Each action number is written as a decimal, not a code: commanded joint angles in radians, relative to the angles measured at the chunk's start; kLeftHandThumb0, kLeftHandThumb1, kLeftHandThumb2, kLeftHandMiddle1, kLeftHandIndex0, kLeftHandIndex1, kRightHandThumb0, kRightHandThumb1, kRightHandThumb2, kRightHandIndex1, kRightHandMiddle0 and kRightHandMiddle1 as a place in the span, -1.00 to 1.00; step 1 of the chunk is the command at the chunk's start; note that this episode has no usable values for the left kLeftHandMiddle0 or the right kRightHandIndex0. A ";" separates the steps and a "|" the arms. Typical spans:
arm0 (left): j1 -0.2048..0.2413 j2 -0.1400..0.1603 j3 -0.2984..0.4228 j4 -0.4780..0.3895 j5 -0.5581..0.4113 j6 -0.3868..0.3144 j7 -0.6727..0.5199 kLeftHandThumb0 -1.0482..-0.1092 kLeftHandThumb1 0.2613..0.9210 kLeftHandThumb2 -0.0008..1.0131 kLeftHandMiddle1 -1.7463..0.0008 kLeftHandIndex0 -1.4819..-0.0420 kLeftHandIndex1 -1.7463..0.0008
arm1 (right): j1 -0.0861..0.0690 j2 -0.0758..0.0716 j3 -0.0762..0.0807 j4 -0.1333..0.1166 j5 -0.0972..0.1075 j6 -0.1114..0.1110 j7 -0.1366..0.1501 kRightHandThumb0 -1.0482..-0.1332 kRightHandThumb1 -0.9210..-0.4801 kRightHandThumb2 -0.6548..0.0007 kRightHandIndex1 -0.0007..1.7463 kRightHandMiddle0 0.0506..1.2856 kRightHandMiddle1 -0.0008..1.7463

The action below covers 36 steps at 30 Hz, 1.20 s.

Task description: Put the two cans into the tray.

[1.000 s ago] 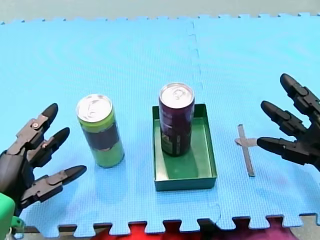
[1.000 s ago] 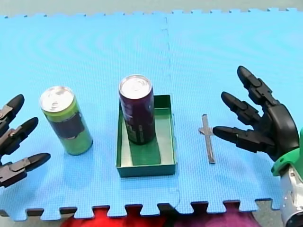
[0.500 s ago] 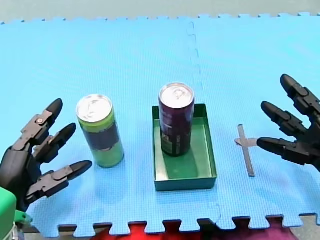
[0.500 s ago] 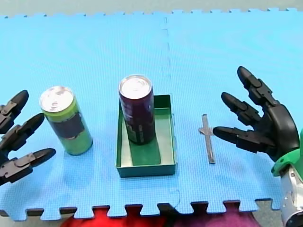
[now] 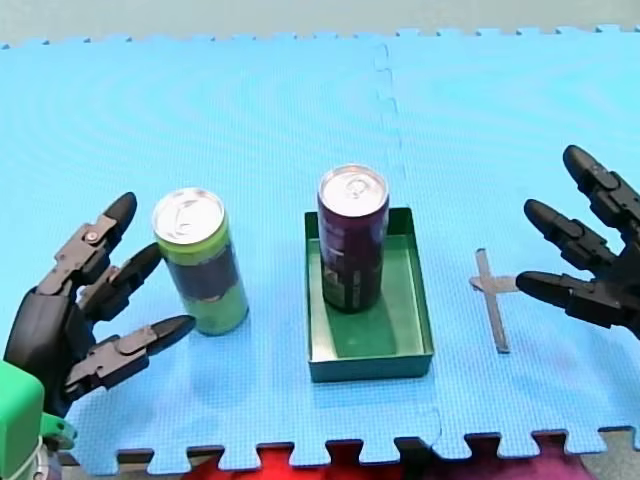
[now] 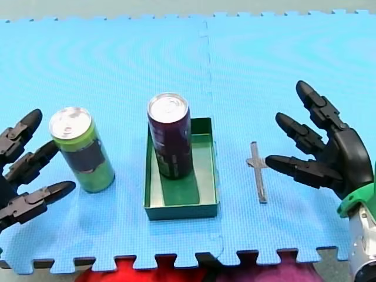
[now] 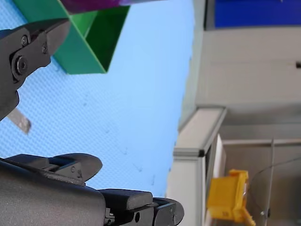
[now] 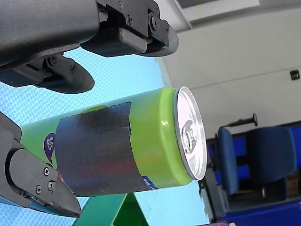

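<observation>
The left hand is at about 8 o'clock in the head views. Its arm comes in from the 7 o'clock corner, where the green left wrist shows. It holds nothing, and its dark fingers point toward 2 to 3 o'clock. The right hand is at about 3 o'clock and also holds nothing. Its fingertips point toward 9 to 10 o'clock, and the green right wrist is at 4 o'clock.
</observation>
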 commanded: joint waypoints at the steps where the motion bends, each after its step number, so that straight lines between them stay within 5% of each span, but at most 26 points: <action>1: -0.001 0.002 0.001 -0.004 -0.004 0.003 0.000 -0.83 0.13 -1.00 1.00 0.65 1.00 | 0.000 -0.007 -0.003 -0.006 0.003 0.003 0.001 -0.32 0.35 1.00 -1.00 -0.83 -1.00; 19: -0.005 -0.002 -0.006 -0.008 -0.001 0.013 0.002 -0.81 0.12 -1.00 1.00 0.65 1.00 | 0.005 -0.007 -0.002 -0.021 0.003 0.018 -0.009 -0.37 0.34 1.00 -1.00 -0.82 -1.00; 36: -0.021 -0.005 -0.008 -0.004 0.002 0.026 0.012 -0.83 0.13 -1.00 1.00 0.63 0.99 | 0.006 -0.004 -0.005 -0.022 0.009 0.010 0.002 -0.39 0.34 1.00 -1.00 -0.81 -1.00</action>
